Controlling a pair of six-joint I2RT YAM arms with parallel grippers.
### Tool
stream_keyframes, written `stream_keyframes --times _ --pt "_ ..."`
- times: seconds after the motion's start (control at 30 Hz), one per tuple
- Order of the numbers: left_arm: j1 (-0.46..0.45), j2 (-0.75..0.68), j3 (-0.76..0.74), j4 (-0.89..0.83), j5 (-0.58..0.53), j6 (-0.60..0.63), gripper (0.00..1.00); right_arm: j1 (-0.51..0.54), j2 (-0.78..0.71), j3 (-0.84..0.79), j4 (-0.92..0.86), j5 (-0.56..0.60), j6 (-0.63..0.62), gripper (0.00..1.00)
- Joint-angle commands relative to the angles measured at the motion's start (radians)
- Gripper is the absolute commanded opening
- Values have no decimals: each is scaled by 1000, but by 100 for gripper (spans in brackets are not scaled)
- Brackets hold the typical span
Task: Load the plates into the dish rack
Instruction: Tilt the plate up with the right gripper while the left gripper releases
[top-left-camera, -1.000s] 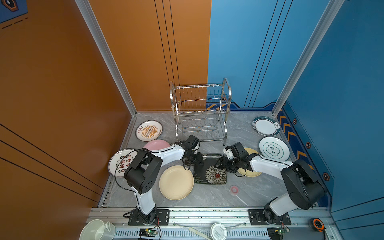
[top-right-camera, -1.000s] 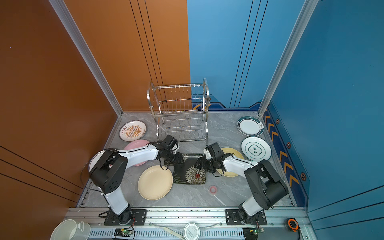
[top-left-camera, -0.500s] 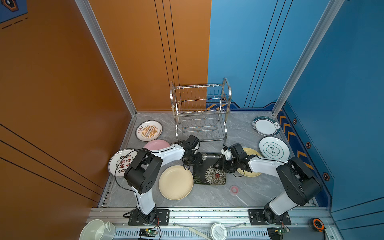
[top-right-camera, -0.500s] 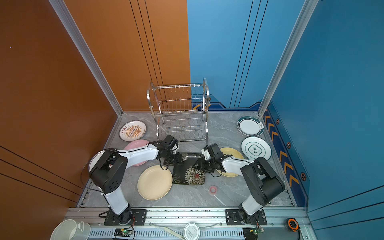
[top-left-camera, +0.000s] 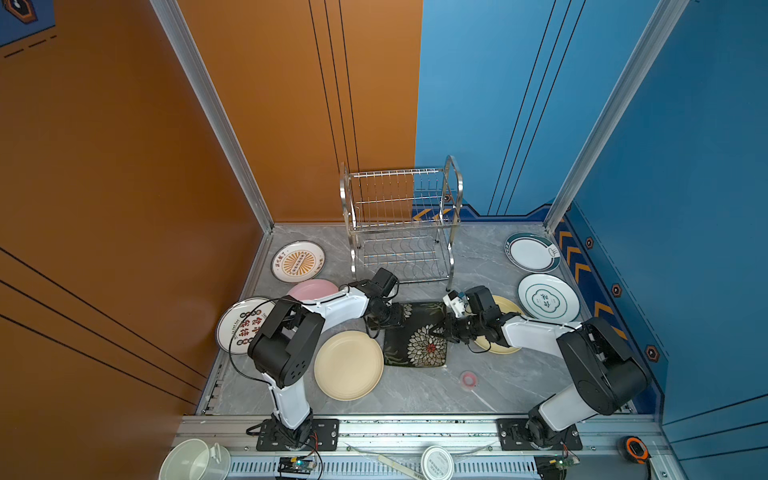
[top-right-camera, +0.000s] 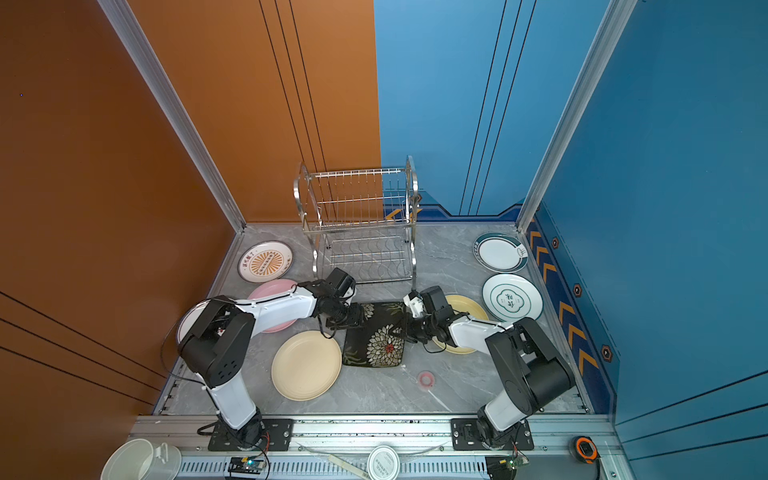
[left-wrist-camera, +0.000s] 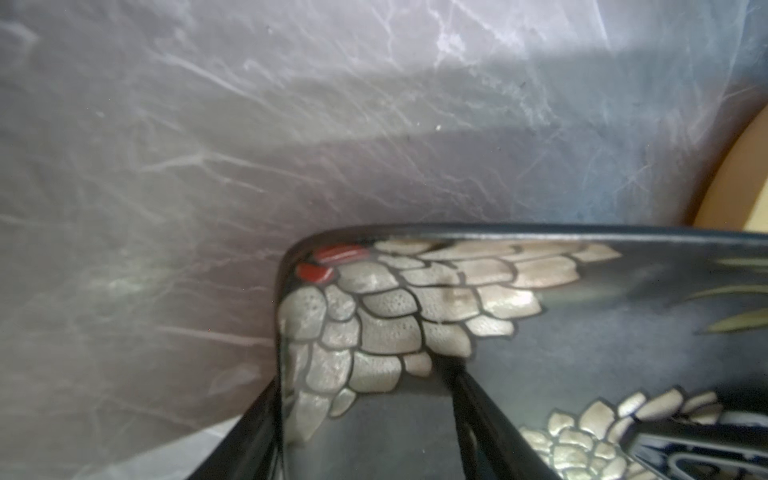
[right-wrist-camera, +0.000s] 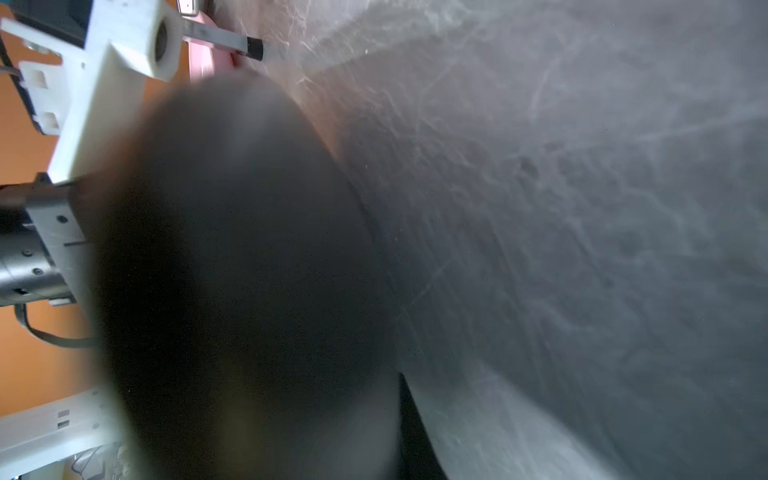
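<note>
The square black floral plate (top-left-camera: 417, 334) (top-right-camera: 376, 338) lies mid-table, its right edge lifted a little, in front of the steel dish rack (top-left-camera: 401, 226) (top-right-camera: 359, 220). My left gripper (top-left-camera: 394, 321) (left-wrist-camera: 361, 399) is open and straddles the plate's far-left corner (left-wrist-camera: 415, 299), one finger outside the rim and one over the inside. My right gripper (top-left-camera: 441, 330) is shut on the plate's right edge. In the right wrist view the plate is a dark blur (right-wrist-camera: 249, 270) beside one finger (right-wrist-camera: 415, 440). No plates stand in the rack.
Round plates lie about the table: cream (top-left-camera: 348, 365), cream under my right arm (top-left-camera: 509, 305), pink (top-left-camera: 311, 289), orange-print (top-left-camera: 298, 262), red-print (top-left-camera: 239, 326), two teal-rimmed (top-left-camera: 532, 251) (top-left-camera: 548, 300). A small pink ring (top-left-camera: 468, 379) lies near the front.
My right gripper slid left onto the black plate's right edge and its jaws closed. My left gripper's jaws widened a little at the plate's corner.
</note>
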Motion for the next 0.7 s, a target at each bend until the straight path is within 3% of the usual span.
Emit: stream_keyframes --times 0.0,0.2,0.47,0.67 --pt "-37 -6 56 47 125 -12 66 10 -6 -3 18 29 -14 0" --pt "-31 -56 70 47 115 -11 77 -4 -77 -13 -39 72 -42 0" --pt "-8 -174 57 18 78 -4 85 -11 -288 -21 -174 205 -68 0" --pt "30 -281 20 -6 47 4 91 -7 -496 32 -360 382 -71 0"
